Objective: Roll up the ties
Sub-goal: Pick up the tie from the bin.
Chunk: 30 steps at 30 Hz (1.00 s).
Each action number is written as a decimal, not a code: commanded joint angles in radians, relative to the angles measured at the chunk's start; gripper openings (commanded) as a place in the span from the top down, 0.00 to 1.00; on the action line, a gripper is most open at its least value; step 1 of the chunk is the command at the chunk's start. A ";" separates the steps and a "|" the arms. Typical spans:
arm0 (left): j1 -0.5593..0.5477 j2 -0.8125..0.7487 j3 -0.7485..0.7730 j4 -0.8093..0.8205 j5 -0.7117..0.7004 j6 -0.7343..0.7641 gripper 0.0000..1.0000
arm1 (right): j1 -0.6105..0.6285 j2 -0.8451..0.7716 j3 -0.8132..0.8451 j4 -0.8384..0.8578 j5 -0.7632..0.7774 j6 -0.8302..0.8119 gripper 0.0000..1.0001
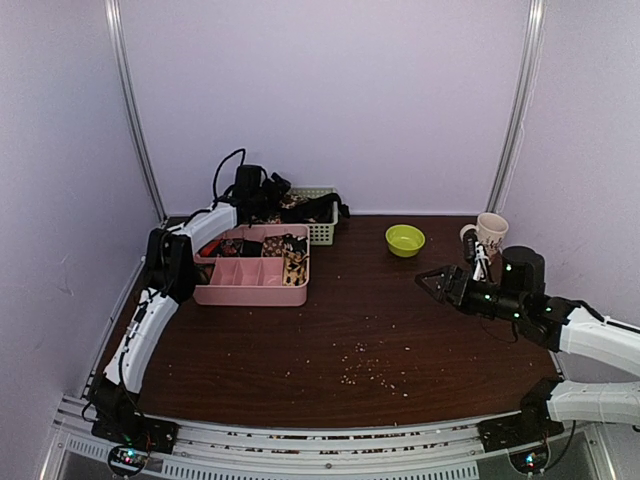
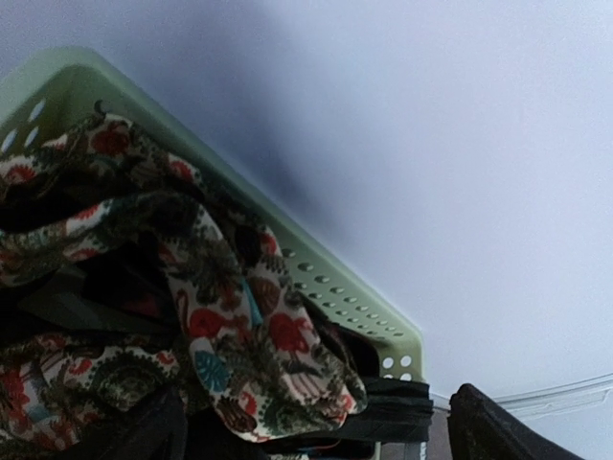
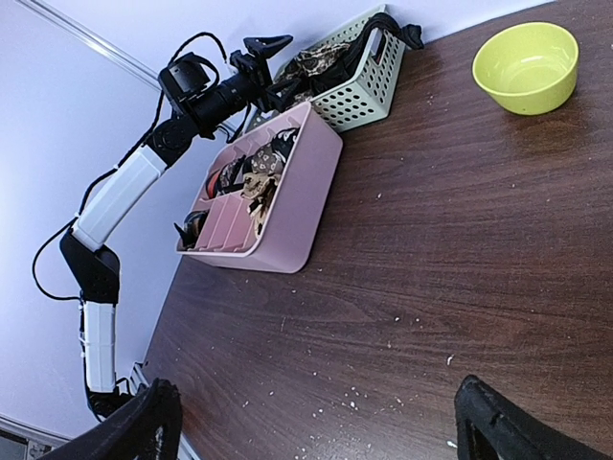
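Observation:
Several ties [image 2: 239, 335] with a tan floral print and red flecks lie heaped in a pale green basket [image 2: 316, 264], and a black tie [image 2: 412, 412] hangs over its rim. In the top view the basket [image 1: 322, 232] stands at the back of the table. My left gripper [image 1: 275, 188] hovers over it, open and empty, its fingers [image 2: 488, 426] wide apart beside the heap. Rolled ties [image 1: 294, 262] sit in a pink divided tray [image 1: 250, 293]. My right gripper [image 1: 428, 280] is open and empty above the table at the right.
A yellow-green bowl [image 1: 405, 240] and a white mug [image 1: 490, 232] stand at the back right. Pale crumbs [image 1: 365, 372] are scattered on the dark wooden table [image 1: 330, 320]. The basket [image 3: 369, 77], pink tray [image 3: 297, 206] and bowl [image 3: 525, 65] also show in the right wrist view.

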<state>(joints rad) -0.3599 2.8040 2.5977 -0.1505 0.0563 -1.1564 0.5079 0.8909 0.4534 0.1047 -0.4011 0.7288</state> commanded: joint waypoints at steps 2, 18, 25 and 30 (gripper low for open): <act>0.022 0.076 0.080 0.136 -0.004 -0.085 0.03 | -0.011 -0.016 0.006 -0.031 0.057 0.018 0.01; 0.018 0.157 0.096 0.237 -0.008 -0.194 0.64 | -0.027 -0.018 0.021 -0.084 0.103 0.035 0.00; 0.017 0.098 0.058 0.300 0.001 -0.151 1.00 | -0.029 -0.036 0.014 -0.092 0.098 0.035 0.01; 0.014 -0.046 -0.045 0.360 0.019 -0.005 1.00 | -0.031 -0.048 0.001 -0.074 0.084 0.036 0.02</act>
<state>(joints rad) -0.3416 2.9032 2.6129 0.0933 0.0532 -1.2877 0.4854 0.8642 0.4534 0.0170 -0.3168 0.7631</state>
